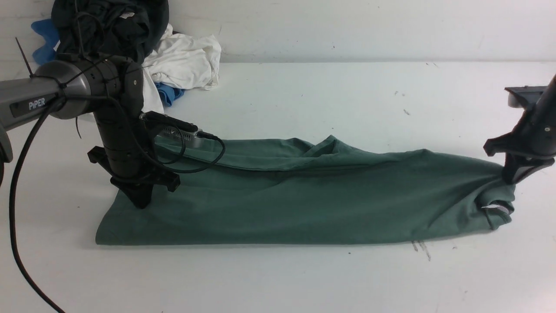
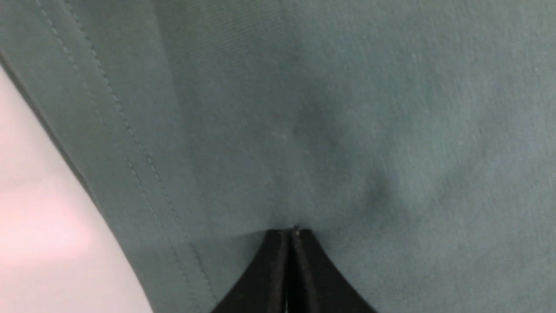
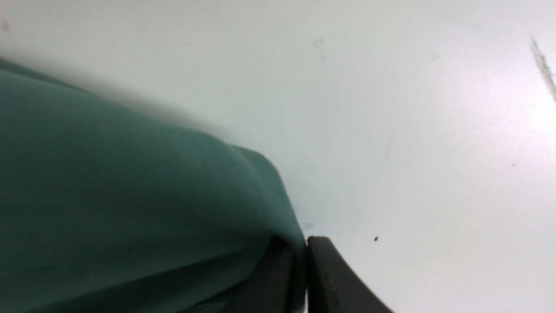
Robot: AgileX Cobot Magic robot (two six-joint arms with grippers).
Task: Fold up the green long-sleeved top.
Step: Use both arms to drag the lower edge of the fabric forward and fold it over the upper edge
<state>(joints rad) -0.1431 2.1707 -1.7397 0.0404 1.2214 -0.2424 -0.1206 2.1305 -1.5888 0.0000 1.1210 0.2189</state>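
The green long-sleeved top (image 1: pixel 282 195) lies folded lengthwise in a long band across the table, its neck opening (image 1: pixel 495 206) at the right end. My left gripper (image 1: pixel 141 204) points down onto the left end near the hem. In the left wrist view its jaws (image 2: pixel 290 230) are pressed together with the tips on flat green cloth (image 2: pixel 347 108). My right gripper (image 1: pixel 510 180) holds the right end by the neck, and the cloth rises toward it. In the right wrist view the green cloth (image 3: pixel 130 195) drapes over one finger and runs into the narrow gap of the gripper (image 3: pixel 304 243).
A pile of black (image 1: pixel 108 21), white (image 1: pixel 186 56) and blue (image 1: pixel 43 39) garments sits at the back left against the wall. The left arm's black cable (image 1: pixel 17 195) hangs down over the front left of the table.
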